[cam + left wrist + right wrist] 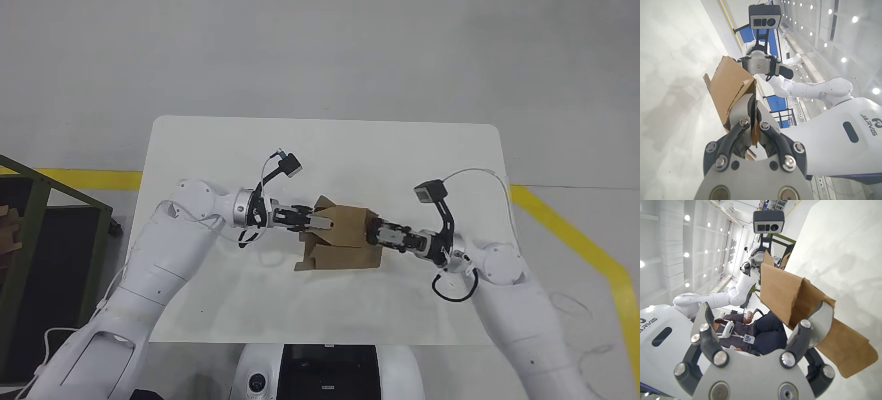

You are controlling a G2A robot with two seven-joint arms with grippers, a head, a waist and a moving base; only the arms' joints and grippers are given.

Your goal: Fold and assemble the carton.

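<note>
A brown carton (343, 238) hangs half-formed at the centre of the frame above the white table (200, 150), held between the two arms, with loose flaps sticking out at its left end and lower left corner. The left gripper (305, 218) meets it from the left; in the left wrist view this gripper (753, 103) is clenched tight on a thin flap (754, 130) at the carton's (728, 85) end, its pads pressed to either side of the cardboard. The right gripper (378, 236) meets the carton from the right. In the right wrist view this gripper (762, 311) is spread wide: one finger (821, 313) lies inside the open end of the carton (780, 291) against a wall, and the other finger (706, 311) stands free, well apart from the cardboard. A yellow line (560, 225) runs across the floor to the right of the table, and a green frame (30, 230) stands at the left edge.
</note>
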